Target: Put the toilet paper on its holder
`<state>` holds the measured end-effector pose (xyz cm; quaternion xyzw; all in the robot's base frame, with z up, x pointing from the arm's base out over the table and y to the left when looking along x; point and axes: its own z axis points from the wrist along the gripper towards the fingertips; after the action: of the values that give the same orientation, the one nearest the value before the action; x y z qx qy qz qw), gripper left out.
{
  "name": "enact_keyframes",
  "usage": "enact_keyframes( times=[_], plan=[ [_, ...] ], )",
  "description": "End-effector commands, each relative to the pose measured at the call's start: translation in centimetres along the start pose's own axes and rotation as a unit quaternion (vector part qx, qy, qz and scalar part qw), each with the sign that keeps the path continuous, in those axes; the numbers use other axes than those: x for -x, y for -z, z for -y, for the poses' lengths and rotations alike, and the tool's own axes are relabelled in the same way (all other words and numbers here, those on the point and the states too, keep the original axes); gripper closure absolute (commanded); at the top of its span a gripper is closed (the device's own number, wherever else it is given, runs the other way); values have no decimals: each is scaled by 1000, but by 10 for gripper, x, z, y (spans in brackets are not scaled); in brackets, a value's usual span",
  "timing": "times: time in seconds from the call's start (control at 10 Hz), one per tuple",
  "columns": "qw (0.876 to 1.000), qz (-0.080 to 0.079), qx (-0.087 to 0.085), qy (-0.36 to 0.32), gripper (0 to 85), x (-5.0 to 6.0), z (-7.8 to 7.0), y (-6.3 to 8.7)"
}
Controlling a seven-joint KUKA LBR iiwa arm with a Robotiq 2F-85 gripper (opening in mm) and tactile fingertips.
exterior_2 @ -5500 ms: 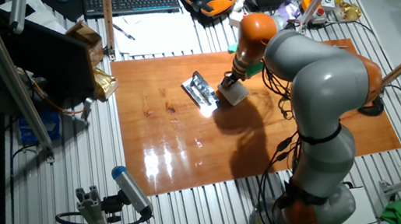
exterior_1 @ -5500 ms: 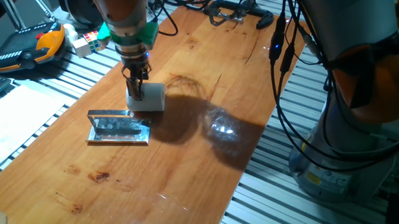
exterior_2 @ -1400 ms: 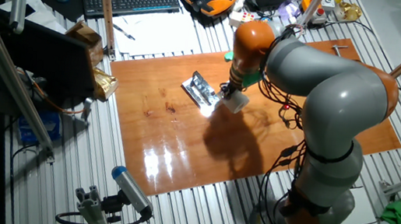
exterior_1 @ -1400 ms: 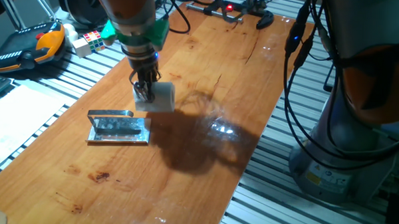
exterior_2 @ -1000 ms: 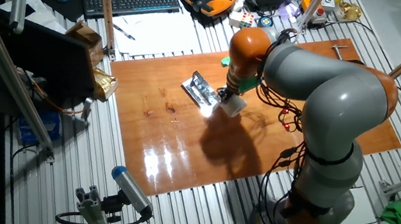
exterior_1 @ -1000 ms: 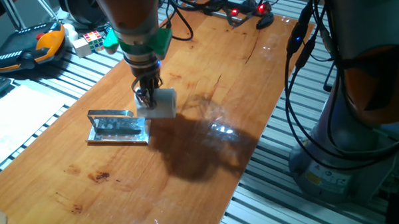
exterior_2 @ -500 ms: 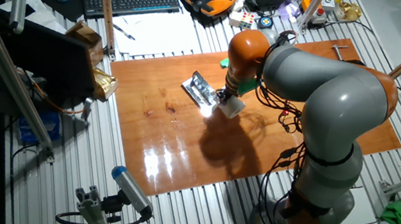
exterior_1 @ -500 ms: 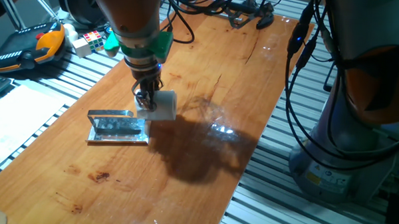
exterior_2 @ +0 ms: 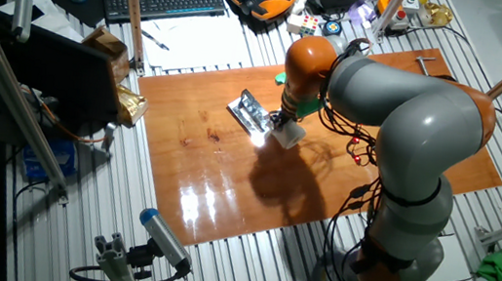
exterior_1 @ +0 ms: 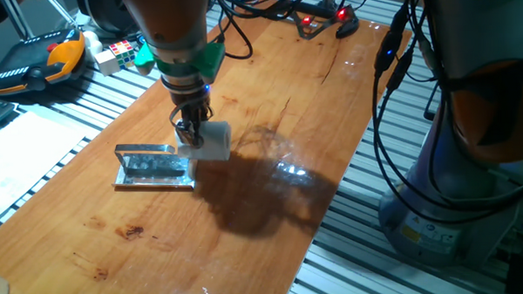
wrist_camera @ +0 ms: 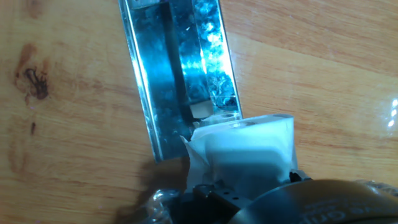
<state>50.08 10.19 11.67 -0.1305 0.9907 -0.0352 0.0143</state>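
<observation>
One toilet paper gripped by one end effector, at one holder end

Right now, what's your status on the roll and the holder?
Pincer shut on the toilet paper, held at the end of the holder. Roll not yet on the bar. Nothing in the way.

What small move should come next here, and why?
Probably slide the small white paper roll along the shiny silver metal holder's bar: the tool grips the roll at the holder's near end, with the bar tip seemingly just at its core.
</observation>
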Motion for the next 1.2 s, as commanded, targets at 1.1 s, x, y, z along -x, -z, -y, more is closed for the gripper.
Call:
enact_keyframes(
  times=[1.1],
  plan=[
    [1000, 9, 3, 2, 843, -7, -11, -3]
  ],
)
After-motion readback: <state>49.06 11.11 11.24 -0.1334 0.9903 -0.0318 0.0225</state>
